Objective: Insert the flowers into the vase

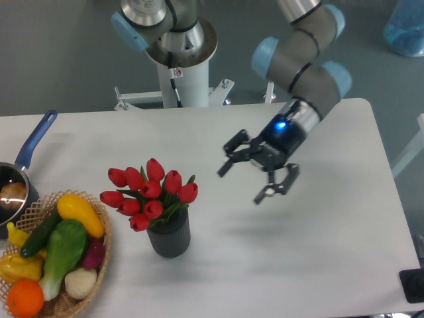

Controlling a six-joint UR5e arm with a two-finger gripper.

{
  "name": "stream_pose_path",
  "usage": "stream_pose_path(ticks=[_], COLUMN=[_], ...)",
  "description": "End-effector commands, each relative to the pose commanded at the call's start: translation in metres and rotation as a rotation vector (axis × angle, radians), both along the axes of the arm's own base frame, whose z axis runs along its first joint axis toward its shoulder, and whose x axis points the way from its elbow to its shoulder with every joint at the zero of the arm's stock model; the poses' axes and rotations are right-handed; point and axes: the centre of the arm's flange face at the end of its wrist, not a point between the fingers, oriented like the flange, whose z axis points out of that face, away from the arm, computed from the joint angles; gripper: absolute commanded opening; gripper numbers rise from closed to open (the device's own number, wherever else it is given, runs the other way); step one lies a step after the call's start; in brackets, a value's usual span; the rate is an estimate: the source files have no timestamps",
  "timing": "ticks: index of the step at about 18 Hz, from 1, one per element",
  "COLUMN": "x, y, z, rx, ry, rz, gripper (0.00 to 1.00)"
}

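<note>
Flowers (150,194) standing in vase (169,236), lower left of centre; insertion looks done, retreat in hand; gripper (247,183) right of centre, well apart, jaws spread, grasping nothing; next, probably only lifting clear without brushing the buds.

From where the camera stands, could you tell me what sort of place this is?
Probably a robotics lab set up as a tabletop test: a pedestal-mounted arm at a white table, with props such as tulips in a vase and a vegetable basket.
</note>
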Motion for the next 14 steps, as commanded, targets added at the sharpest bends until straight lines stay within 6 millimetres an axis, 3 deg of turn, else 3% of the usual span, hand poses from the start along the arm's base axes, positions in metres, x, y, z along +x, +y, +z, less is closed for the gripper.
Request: stream_pose_path(ticks=[4,7,9,11,14], x=[-0.028,-0.054,-0.067,-0.073,-0.067], y=[-0.04,-0.101,-0.126,-0.156,-0.192], z=[0.043,0.06,0.07,0.075,0.098], rx=[-0.194,-0.576,-0.671,-0.739,-0.887], ry=[0.145,0.274,0.3,0.313,0.352], rz=[0.094,0.221,0.273,0.315,0.391], gripper=[1.0,1.0,1.0,1.0,1.0])
